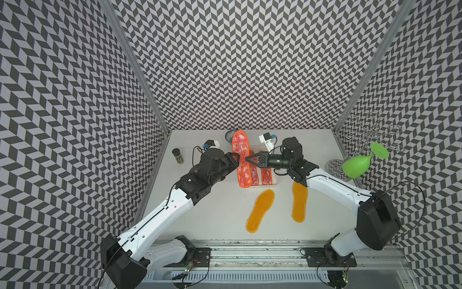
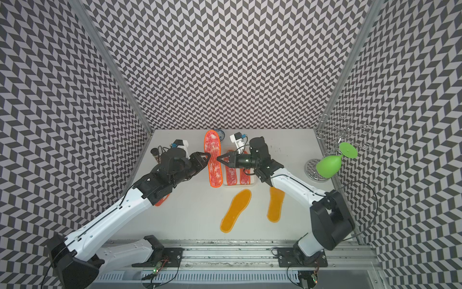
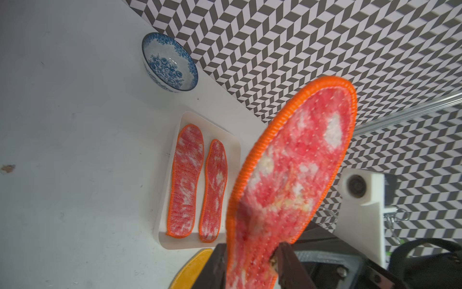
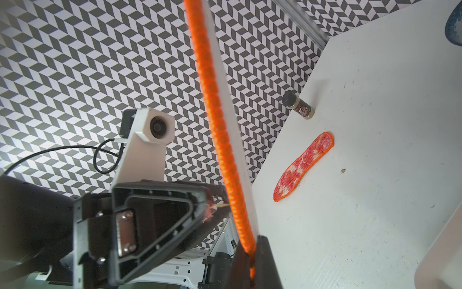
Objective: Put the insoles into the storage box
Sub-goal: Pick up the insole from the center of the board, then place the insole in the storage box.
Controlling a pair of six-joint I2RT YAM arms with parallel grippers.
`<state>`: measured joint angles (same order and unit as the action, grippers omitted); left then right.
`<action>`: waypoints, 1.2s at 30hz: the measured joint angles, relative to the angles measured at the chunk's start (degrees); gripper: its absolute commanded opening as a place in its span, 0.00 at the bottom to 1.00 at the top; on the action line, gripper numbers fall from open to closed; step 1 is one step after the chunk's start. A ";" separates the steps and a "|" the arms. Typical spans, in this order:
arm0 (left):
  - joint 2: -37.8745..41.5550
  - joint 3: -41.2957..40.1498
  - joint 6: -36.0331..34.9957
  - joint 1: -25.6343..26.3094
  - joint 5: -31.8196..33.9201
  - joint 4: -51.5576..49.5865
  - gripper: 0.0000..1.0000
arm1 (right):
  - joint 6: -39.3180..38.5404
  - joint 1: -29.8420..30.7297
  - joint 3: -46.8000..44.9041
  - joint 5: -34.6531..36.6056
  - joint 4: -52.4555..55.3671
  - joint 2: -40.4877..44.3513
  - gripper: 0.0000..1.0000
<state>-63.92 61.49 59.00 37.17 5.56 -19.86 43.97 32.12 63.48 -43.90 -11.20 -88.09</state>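
A mottled red-and-white insole point(image 1: 241, 160) point(image 2: 213, 157) point(image 3: 295, 175) with an orange edge hangs in the air between the two arms, over the left side of the storage box point(image 1: 275, 182) point(image 2: 252, 184) point(image 3: 175, 244). My right gripper point(image 1: 247, 159) point(image 4: 251, 241) is shut on its orange edge point(image 4: 220, 140). My left gripper point(image 1: 238, 158) point(image 3: 251, 246) is open, its fingers apart on either side of the insole. Two red insoles point(image 3: 186, 180) point(image 3: 213, 192) lie side by side in the white box. Two yellow insoles point(image 1: 260, 210) point(image 1: 299, 202) lie on the table in front of it. Another red insole point(image 2: 161, 200) point(image 4: 303, 166) lies under the left arm.
A blue-and-white bowl point(image 1: 228, 136) point(image 3: 170, 62) stands at the back wall behind the box. A spice jar point(image 1: 178, 155) point(image 4: 300, 106) stands at the back left. At the right wall a green glass point(image 1: 357, 162) hangs from a wire rack point(image 1: 370, 135).
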 measured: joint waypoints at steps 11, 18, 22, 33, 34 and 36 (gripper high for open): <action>4.15 -0.02 -8.04 -8.11 -7.28 1.66 0.62 | -1.88 -6.88 1.11 -6.01 1.42 -3.08 0.00; 3.96 -2.03 -15.91 -12.48 -14.47 3.61 0.75 | -3.63 -11.02 1.99 -7.08 4.46 -8.83 0.00; 3.43 -2.73 -18.62 -14.80 -18.34 4.13 0.78 | -4.28 -12.35 3.56 -7.30 5.68 -13.38 0.00; 2.40 -4.04 -21.70 -17.51 -24.39 4.96 0.81 | -6.97 -12.81 10.36 -7.56 7.17 -27.52 0.00; 2.38 -4.26 -21.86 -17.73 -24.74 4.94 0.81 | -7.10 -12.81 10.86 -7.56 7.17 -28.50 0.00; 2.38 -4.81 -21.97 -17.97 -25.24 4.92 0.82 | -7.34 -12.81 11.50 -7.52 7.06 -30.18 0.00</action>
<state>-61.54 56.69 37.04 19.20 -19.68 -14.94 36.62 19.31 74.98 -51.42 -4.14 -118.28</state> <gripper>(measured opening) 0.814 0.054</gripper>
